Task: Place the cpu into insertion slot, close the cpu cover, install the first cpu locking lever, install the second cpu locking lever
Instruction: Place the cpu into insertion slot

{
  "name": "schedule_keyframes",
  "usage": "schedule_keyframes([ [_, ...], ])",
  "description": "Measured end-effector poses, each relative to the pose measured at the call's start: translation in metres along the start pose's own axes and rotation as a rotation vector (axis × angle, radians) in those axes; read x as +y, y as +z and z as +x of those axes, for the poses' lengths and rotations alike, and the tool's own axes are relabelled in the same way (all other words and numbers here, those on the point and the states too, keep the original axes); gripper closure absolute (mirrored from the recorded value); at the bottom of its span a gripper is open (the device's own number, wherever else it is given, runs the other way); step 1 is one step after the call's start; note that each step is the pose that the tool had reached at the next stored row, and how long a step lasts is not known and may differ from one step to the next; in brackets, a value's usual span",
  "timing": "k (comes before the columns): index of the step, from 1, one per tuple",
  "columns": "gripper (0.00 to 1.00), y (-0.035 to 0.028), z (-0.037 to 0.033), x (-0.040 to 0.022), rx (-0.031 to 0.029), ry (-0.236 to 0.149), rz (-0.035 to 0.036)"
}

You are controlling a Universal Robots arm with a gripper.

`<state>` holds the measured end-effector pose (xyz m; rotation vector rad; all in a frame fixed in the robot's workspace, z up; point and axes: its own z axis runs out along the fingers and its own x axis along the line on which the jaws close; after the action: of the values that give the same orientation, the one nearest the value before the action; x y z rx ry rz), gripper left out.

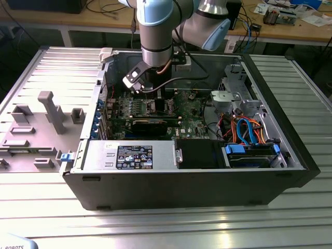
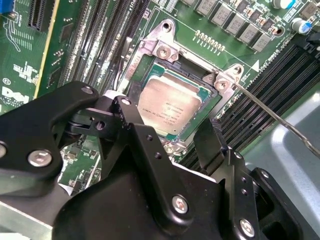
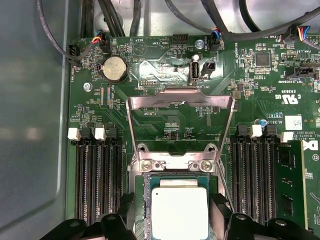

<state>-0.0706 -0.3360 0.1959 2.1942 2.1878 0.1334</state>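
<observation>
The cpu (image 3: 179, 212), a pale silver square chip, lies flat in the insertion slot (image 3: 145, 197) on the green motherboard (image 3: 170, 127). In the second wrist view the cpu (image 2: 166, 106) sits inside the slot's silvery rim (image 2: 162, 50). My gripper (image 3: 172, 209) hangs just over it, open, with one black finger (image 3: 125, 212) on each side and a small gap to the chip. The cpu cover (image 3: 180, 96) stands swung back from the slot on its hinge. A thin wire locking lever (image 2: 280, 117) sticks out unlatched beside the slot. In the exterior view the gripper (image 1: 155, 92) is low inside the computer case.
Black memory slots (image 3: 97, 180) run along both sides of the insertion slot. A coin battery (image 3: 114, 67) and cable plugs sit beyond the cover. The case wall (image 3: 30, 125) is close by. Drive bays with orange and blue cables (image 1: 249, 132) fill the exterior view's right.
</observation>
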Motion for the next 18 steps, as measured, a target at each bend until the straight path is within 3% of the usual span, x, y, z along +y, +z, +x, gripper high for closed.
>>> schedule_keyframes([
  [5,0.31,-0.0029,0.0001,0.0002,0.0002,0.001,-0.0002],
  [15,0.31,0.0009,0.0001,-0.0001,0.0,0.001,0.0],
  [17,0.3,0.001,0.0002,0.0,-0.0017,0.002,-0.0002],
  [18,0.24,0.001,0.0002,0.0001,-0.0062,0.001,-0.0002],
])
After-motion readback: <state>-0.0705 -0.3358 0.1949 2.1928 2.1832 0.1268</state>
